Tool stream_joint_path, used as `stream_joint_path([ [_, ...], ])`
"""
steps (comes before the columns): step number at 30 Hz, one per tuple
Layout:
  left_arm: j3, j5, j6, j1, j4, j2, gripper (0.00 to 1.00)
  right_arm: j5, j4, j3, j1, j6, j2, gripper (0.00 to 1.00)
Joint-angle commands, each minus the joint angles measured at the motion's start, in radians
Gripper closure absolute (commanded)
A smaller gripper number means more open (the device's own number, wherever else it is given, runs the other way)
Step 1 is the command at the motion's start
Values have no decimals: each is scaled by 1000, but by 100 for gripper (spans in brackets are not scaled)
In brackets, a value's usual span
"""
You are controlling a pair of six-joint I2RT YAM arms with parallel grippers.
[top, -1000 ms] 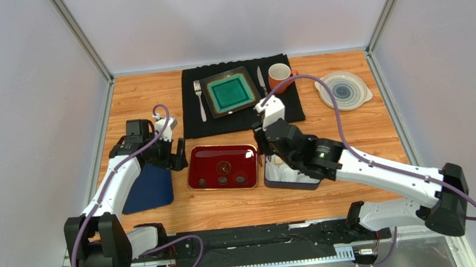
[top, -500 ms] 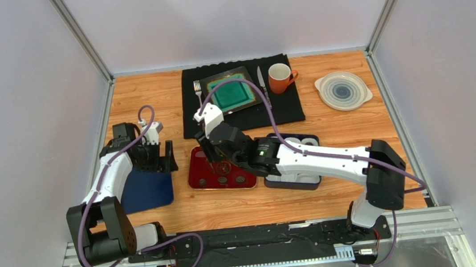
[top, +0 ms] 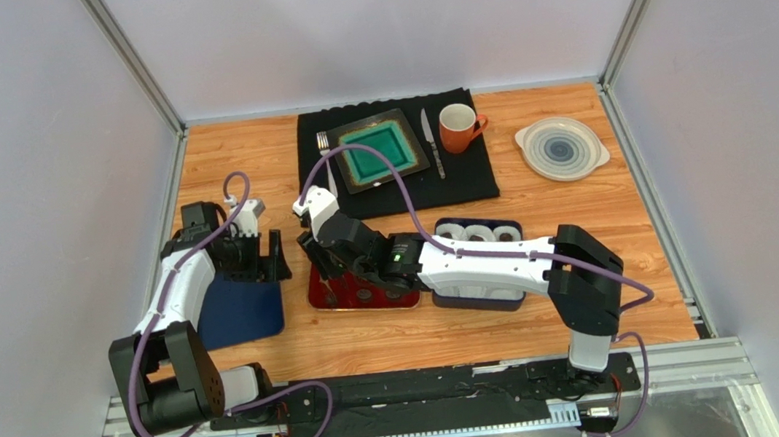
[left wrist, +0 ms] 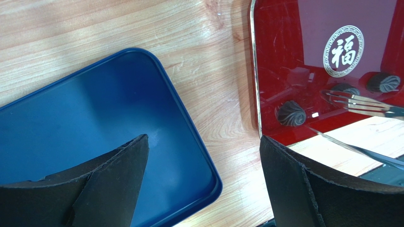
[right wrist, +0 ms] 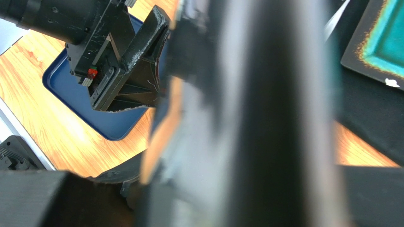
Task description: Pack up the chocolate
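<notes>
Three dark brown chocolates [left wrist: 290,113] lie in the red tray [left wrist: 294,47], as the left wrist view shows. In the top view my right arm covers most of the tray [top: 376,301] but its chocolates still show along the near edge. My right gripper [top: 326,279] hangs over the tray's left part. The right wrist view is blurred and its jaws cannot be read. My left gripper [top: 276,262] is open and empty [left wrist: 204,184], over the corner of the blue lid [left wrist: 95,142], just left of the tray. A thin metal shape [left wrist: 362,103] crosses the tray's near side.
A dark box [top: 480,294] with white paper cups [top: 478,234] sits right of the tray. Behind is a black mat [top: 466,177] with a teal plate [top: 379,150], a knife [top: 429,137] and an orange mug [top: 457,126]. A white round dish [top: 562,147] is at the far right.
My right arm has swung left from the dark box to over the red tray's left part. My left gripper has drawn back slightly to the left, over the blue lid.
</notes>
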Motion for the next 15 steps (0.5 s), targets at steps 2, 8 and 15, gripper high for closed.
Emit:
stream_joint_path([
  [2, 29, 39, 17, 11, -11, -29, 4, -23, 85, 58, 5, 28, 22, 57],
  [8, 24, 33, 22, 11, -10, -41, 4, -32, 88, 61, 3, 40, 45, 56],
  [15, 29, 45, 21, 13, -13, -47, 4, -33, 83, 61, 5, 40, 65, 56],
])
